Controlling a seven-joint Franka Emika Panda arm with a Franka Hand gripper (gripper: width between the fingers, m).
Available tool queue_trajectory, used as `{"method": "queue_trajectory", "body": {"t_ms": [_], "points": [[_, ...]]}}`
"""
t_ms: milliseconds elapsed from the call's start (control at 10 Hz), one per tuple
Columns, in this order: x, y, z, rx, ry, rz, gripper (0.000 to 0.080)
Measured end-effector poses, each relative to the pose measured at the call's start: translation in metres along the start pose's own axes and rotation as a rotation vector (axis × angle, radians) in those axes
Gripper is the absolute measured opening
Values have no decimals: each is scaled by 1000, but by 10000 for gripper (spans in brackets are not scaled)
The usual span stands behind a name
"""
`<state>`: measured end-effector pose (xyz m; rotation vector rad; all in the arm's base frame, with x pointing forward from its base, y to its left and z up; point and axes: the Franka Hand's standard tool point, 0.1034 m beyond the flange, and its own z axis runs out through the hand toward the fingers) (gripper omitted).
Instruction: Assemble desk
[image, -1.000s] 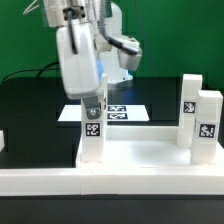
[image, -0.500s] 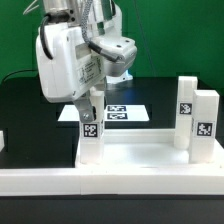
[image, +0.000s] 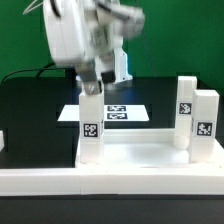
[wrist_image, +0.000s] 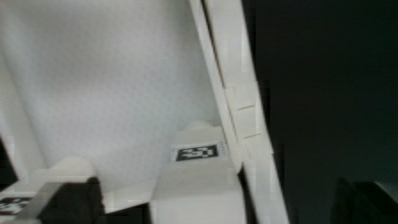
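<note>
gripper (image: 92, 84): jaws stood spread just above the left leg (image: 91, 127), holding nothing
panel (image: 140, 155): lay at 6 o'clock, four legs upright
risk: a finger could snag and tip the freed leg on retreat

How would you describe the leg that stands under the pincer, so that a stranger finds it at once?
Start at the large white desk panel lying on the black table. Four upright legs stand on it; two are close together on the exterior view's right. The leg you want stands at the front left corner, directly under the pincer.
</note>
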<state>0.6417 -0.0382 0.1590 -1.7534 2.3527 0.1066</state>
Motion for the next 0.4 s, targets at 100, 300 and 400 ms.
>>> {"method": "queue_trajectory", "body": {"t_ms": [100,300,400], "points": [[0,-2,-4,9,-3,1,647],[0,0,1,2,1,0,648],[0,0,1,1,1,-1,648]]}}
